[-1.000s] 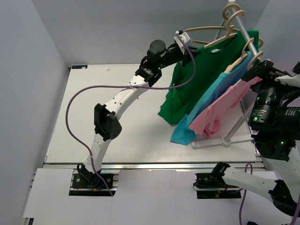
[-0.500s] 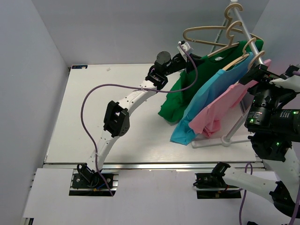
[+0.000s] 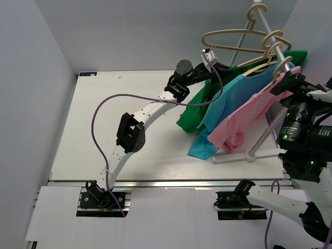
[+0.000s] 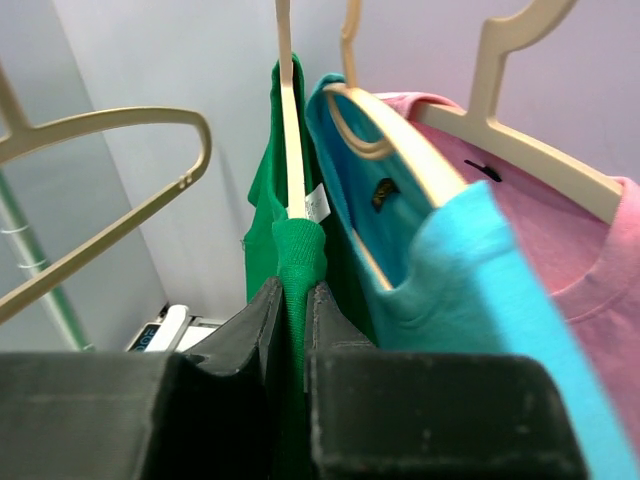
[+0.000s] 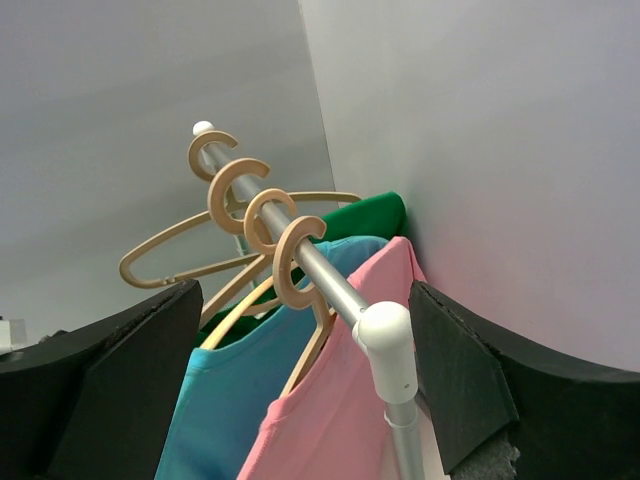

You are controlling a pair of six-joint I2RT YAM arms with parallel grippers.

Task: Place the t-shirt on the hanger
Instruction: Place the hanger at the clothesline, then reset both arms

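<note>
The green t-shirt (image 3: 193,113) hangs on a beige hanger (image 4: 289,130) from the sloping metal rail (image 3: 270,32), behind the blue and pink garments. It also shows in the left wrist view (image 4: 298,250) and in the right wrist view (image 5: 366,215). My left gripper (image 3: 213,63) is shut on a fold of the t-shirt near its collar (image 4: 293,292). My right gripper (image 3: 288,83) is open and empty, its jaws on either side of the rail's white near end cap (image 5: 388,338).
A light blue garment (image 3: 223,111) and a pink garment (image 3: 244,122) hang on their own hangers on the same rail. An empty beige hanger (image 3: 233,39) hangs at the rail's far end. The rack's white base (image 3: 244,156) stands on the table at the right.
My left gripper has moved right toward the rail with the t-shirt. The garments have bunched together. The right arm has shifted slightly.
</note>
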